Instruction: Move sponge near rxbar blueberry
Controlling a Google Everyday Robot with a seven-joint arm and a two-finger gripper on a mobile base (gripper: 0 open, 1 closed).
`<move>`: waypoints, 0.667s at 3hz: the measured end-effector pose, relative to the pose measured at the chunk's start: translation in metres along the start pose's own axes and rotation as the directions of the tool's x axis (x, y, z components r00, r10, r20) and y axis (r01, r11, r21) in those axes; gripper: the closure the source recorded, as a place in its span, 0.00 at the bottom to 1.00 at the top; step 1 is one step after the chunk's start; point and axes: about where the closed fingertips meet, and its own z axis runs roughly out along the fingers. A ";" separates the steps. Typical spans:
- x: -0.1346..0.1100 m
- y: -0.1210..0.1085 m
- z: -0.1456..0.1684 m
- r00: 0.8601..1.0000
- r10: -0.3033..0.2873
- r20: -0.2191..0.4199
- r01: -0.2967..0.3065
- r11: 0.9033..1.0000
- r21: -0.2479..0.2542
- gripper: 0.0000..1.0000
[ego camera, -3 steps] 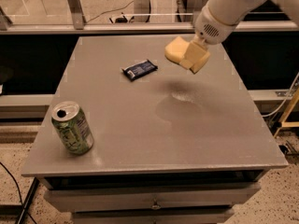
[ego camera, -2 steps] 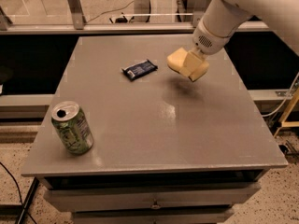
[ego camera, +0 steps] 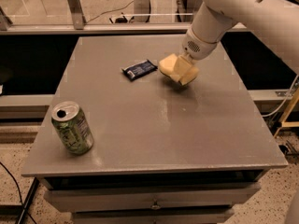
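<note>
no legible text: print on rxbar blueberry (ego camera: 138, 69) and green can (ego camera: 72, 128) unreadable. gripper (ego camera: 183, 73) opens just right of bar.

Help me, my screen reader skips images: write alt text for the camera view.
The gripper opens low over the grey table, close beside the rxbar blueberry. A green soda can stands near the table's front left corner.
</note>
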 end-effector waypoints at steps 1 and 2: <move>-0.012 0.010 -0.001 0.999 -0.039 0.027 0.040 0.999 -0.028 0.30; -0.029 0.024 0.005 0.995 -0.096 0.038 0.099 0.993 -0.062 0.06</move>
